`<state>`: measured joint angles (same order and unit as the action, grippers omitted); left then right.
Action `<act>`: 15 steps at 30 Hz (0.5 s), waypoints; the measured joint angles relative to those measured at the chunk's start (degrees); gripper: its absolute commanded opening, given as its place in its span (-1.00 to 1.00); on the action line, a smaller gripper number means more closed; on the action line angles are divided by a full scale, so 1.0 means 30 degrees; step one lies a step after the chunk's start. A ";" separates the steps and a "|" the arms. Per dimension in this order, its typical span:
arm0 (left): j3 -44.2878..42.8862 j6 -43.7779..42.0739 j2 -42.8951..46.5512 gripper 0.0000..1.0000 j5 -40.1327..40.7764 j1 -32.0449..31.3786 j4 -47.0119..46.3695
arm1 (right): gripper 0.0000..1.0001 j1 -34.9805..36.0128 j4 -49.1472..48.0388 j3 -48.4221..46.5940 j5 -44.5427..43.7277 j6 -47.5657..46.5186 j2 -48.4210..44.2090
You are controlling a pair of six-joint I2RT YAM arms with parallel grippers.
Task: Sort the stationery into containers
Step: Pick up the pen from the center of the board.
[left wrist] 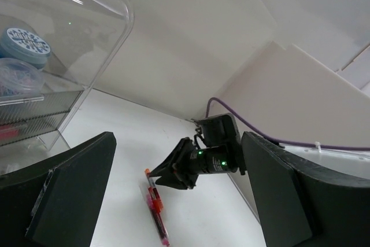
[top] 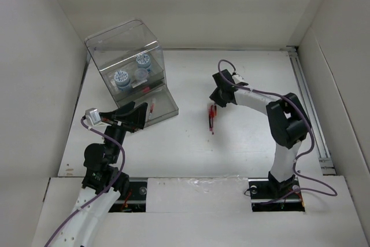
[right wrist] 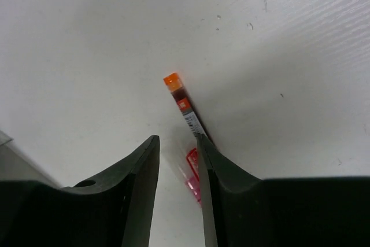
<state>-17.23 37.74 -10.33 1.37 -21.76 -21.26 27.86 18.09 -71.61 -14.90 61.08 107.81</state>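
Black fingers nearest us, Mia: the left gripper (top: 141,118) is spread wide with nothing in it, sitting right at the front of the organiser box (top: 118,41).

I see it, Joe, and a red pen (top: 151,108) lies just beside it, against the box's lower front.

Out on the white table (top: 185,154), more red pens (top: 211,118) lie together.

And the right gripper (right wrist: 176,140) is right over them, fingers only a narrow gap apart. An orange-capped pen (right wrist: 184,105) runs beside one finger, and a pink pen (right wrist: 193,173) shows in the gap. Gripped or not, I cannot tell.

Farthest back, blue-and-white rolls (top: 121,78) sit inside the clear box, above its drawers.
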 measured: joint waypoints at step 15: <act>0.0000 0.0000 -0.0226 0.76 -0.0087 0.0000 -0.0066 | -0.29 -0.0022 0.2375 -0.2484 -0.1260 -0.1625 0.1909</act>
<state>-17.23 37.74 -11.00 1.10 -21.76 -21.45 27.79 25.21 -79.07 -18.68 56.21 113.54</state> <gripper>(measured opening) 0.883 0.309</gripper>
